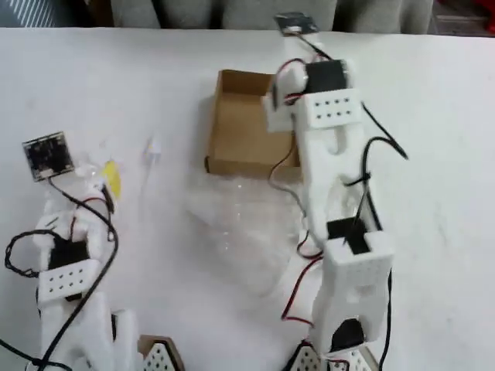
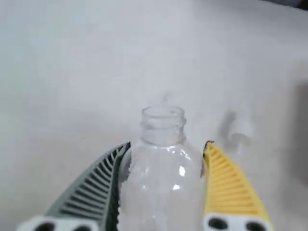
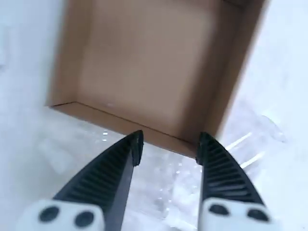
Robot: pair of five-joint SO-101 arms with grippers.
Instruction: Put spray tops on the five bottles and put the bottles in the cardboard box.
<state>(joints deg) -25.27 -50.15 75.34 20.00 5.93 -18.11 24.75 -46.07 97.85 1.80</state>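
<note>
— Where is the left gripper (image 2: 167,146)?

— At the left side of the bench (image 1: 433,116), grasping 1 clear bottle (image 2: 162,159). Its grey finger (image 2: 98,185) and its yellow finger (image 2: 226,180) press the bottle's shoulders from either side, and the bare threaded neck pokes out past the fingertips. I cannot tell whether the bottle's base touches the bench.

— And the right gripper (image 3: 169,138)?

— Released: its 2 black fingers (image 3: 108,171) are spread apart with nothing between them. It hangs over the near wall of the cardboard box (image 1: 247,127), at the far middle of the bench. The right arm stretches along the box's right side.

— What lies in the box?

— Its plain brown floor is all that shows.

— Anything between the arms?

— A heap of clear plastic (image 1: 240,224) lies just in front of the box, touching its near wall. Whether it is bottles or wrapping I cannot tell. A small white piece (image 1: 152,151) lies near the left gripper, well apart from the box. It is too blurred to name.
</note>
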